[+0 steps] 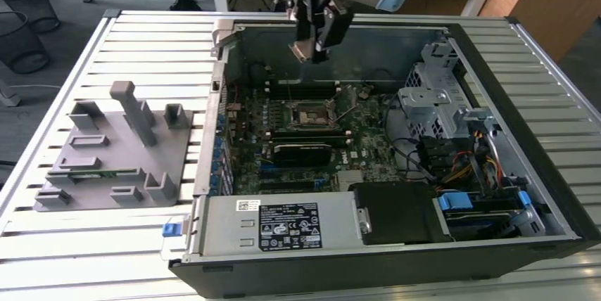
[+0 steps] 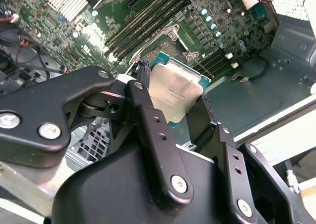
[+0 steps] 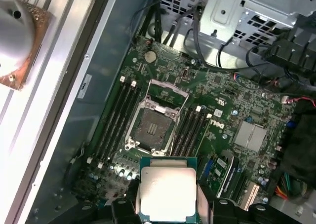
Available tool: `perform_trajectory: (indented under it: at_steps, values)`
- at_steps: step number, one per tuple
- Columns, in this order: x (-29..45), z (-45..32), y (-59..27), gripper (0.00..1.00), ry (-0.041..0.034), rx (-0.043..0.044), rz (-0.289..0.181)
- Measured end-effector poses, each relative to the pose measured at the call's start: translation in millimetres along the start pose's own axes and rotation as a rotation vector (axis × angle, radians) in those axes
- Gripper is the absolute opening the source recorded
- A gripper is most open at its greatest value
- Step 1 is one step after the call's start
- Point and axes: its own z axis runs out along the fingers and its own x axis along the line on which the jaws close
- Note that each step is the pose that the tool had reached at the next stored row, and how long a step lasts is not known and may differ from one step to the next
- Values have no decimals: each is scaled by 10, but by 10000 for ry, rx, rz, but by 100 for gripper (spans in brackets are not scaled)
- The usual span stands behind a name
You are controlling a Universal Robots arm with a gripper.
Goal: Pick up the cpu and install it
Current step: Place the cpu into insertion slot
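1. On the exterior view's left, we find a grey moulded plastic fixture tray resting on the slatted metal bench, just beside the case. We judge that its raised slots serve to present parts for pick-up.
2. The open black steel computer case lies on its side. This turns the green motherboard face-up, so we have access from above.
3. Near the middle of the board sits the black square socket with a metal frame. In the first wrist view the frame appears swung back and the contact field looks bare and unoccupied.
4. Above the rear of the case hangs the black two-fingered claw, closed on the small, flat, square, silver-topped, green-edged cpu.
   - The fingers grip two opposite edges, which keeps the underside untouched.
   - The chip is carried roughly level with the board and well clear of it. It is not seated.
   - In the first wrist view the socket lies ahead of the chip, not directly beneath it.
5. On the exterior view's right, the perforated silver metal drive cage stands apart from the claw.
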Motion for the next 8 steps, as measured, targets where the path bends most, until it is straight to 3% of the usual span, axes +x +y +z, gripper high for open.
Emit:
perform_trajectory:
  at_steps: [8]
  values:
    - [3,12,1,54,-8,-25,1295]
